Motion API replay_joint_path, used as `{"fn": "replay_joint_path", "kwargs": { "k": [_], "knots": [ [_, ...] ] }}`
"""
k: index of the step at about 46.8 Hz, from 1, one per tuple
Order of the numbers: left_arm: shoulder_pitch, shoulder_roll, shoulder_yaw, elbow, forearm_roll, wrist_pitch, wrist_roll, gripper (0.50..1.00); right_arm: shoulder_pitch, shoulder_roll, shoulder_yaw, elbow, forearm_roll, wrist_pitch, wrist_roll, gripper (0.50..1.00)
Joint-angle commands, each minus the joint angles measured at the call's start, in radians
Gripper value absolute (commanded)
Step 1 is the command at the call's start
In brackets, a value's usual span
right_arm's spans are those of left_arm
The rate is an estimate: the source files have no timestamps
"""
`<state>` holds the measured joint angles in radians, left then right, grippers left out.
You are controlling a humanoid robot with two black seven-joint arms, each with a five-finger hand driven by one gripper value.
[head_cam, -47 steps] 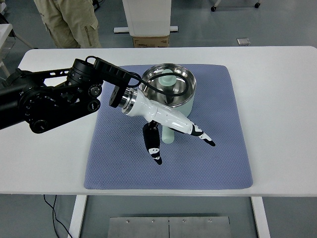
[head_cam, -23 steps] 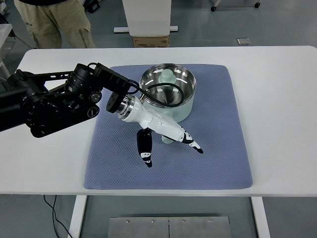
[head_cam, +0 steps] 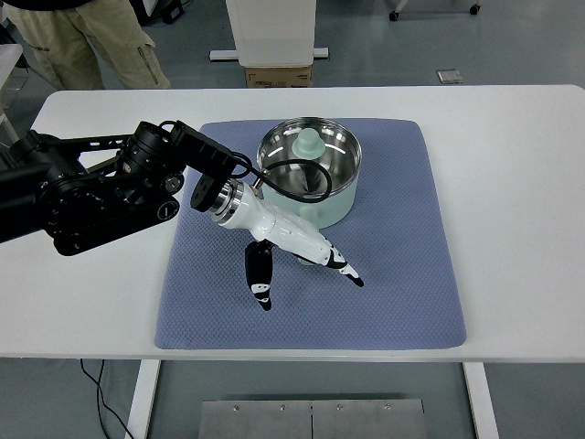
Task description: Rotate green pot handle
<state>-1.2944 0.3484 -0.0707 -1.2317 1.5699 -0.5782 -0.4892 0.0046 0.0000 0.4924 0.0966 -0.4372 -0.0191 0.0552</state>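
The pale green pot (head_cam: 331, 208) with a steel inside stands at the back middle of the blue mat (head_cam: 402, 274). A pale green knob (head_cam: 309, 144) shows at its far inner wall. Its handle (head_cam: 305, 260) points toward the near edge and is almost wholly hidden under my left hand (head_cam: 306, 288). That white hand reaches in from the left just in front of the pot. The thumb (head_cam: 260, 277) points down to the left of the handle, and the other fingers (head_cam: 340, 264) stretch out over it to the right. The hand is open and grips nothing.
A black cable (head_cam: 297, 166) from my left wrist loops over the pot's rim. A person in khaki trousers (head_cam: 82, 41) stands past the table's far left corner. A cardboard box (head_cam: 278, 75) and a white stand sit behind the far edge.
My left hand has slid left and a little toward the near edge, covering more of the handle. The pot has stayed put. The person at the top has stepped left.
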Motion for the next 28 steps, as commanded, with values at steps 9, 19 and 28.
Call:
{"fn": "replay_joint_path", "kwargs": {
  "k": [9,19,28],
  "knots": [
    [-0.011,0.011,0.012,-0.002,0.016,0.0,0.0,1.0,0.0,0.0,0.0,0.0,0.0,0.001,0.0,1.0],
    [-0.025,0.029,0.029,-0.002,0.016,0.0,0.0,1.0,0.0,0.0,0.0,0.0,0.0,0.001,0.0,1.0],
    [-0.034,0.05,0.037,-0.003,0.022,0.0,-0.002,1.0,0.0,0.0,0.0,0.0,0.0,-0.001,0.0,1.0]
  ]
}}
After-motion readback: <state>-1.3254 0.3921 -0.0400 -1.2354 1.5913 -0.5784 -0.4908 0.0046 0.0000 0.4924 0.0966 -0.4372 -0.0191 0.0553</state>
